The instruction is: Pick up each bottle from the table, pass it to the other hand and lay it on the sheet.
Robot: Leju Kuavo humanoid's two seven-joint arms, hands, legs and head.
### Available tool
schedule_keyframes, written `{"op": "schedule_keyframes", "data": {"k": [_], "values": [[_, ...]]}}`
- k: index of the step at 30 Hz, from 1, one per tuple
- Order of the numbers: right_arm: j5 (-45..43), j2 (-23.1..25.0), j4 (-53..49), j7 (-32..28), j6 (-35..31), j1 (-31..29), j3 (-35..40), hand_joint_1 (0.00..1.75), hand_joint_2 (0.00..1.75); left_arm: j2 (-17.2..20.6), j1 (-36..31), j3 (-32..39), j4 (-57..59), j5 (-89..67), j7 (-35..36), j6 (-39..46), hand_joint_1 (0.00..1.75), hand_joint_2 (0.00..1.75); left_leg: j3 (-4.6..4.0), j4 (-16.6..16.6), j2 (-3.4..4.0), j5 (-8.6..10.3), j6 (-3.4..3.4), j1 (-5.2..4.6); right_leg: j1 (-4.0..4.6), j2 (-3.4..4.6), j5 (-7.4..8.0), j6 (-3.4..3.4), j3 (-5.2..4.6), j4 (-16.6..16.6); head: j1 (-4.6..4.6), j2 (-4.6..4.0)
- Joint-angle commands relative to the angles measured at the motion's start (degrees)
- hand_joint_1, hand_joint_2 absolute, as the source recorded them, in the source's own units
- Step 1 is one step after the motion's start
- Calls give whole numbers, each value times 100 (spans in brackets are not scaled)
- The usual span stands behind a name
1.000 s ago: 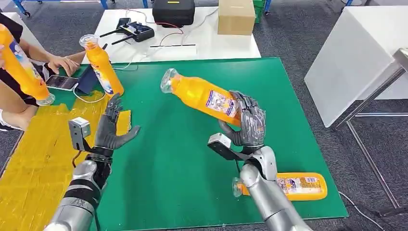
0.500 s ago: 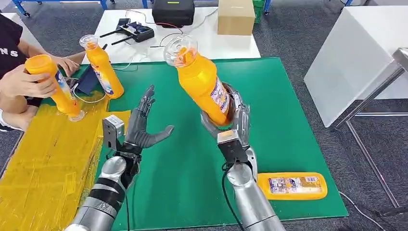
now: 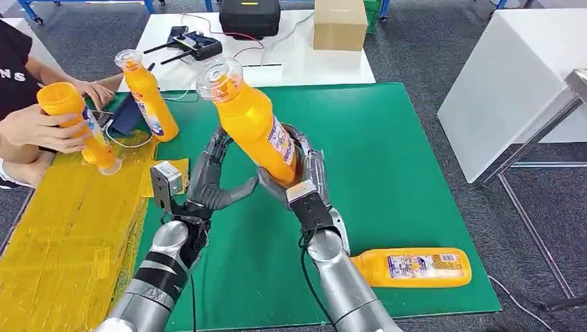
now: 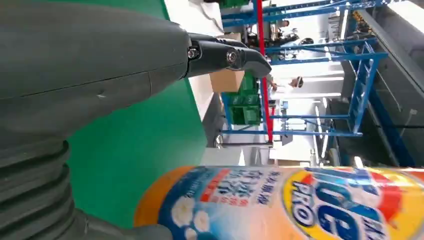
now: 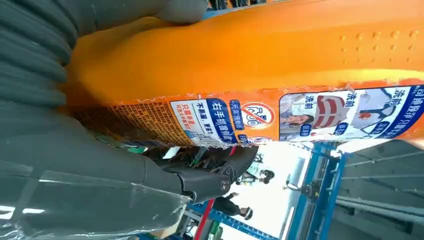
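The right hand (image 3: 299, 174) grips the base of an orange bottle (image 3: 250, 119), holding it raised and tilted, cap end up, above the green mat (image 3: 387, 152). The left hand (image 3: 211, 181) is just beside it with fingers spread, holding nothing. A second bottle (image 3: 415, 268) lies on the mat's near right corner; a third (image 3: 147, 97) stands at its far left corner. A yellow sheet (image 3: 62, 235) lies left of the mat, where a person's hand (image 3: 41, 129) holds another bottle (image 3: 79, 124). Beyond are a white table (image 3: 291, 55) with a cardboard box (image 3: 339, 24) and grey carpet (image 3: 540, 207).
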Motion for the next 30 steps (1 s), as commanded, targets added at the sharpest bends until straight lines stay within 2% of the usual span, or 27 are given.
{"op": "schedule_keyframes", "data": {"k": [1, 10, 30], "values": [[115, -110, 1000, -36, -62, -362, 171, 175, 175, 165, -40, -27, 97, 160, -29, -164, 0, 175, 21, -5, 11, -7, -8, 7, 7, 7, -1, -4, 20, -9, 0, 0], [212, -192, 1674, -164, -118, -341, 45, 175, 175, 342, 169, 0, -143, 314, -105, -375, 0, 175, 28, -5, 10, -9, -9, 11, 12, 4, -3, -5, 29, -11, -2, 2], [273, -210, 2060, -241, 15, -313, -59, 175, 175, 435, 226, -77, -156, 307, -138, -484, 0, 175, 19, -4, 0, -6, -8, 8, 9, -4, -4, -3, 21, -8, 0, 0]]}}
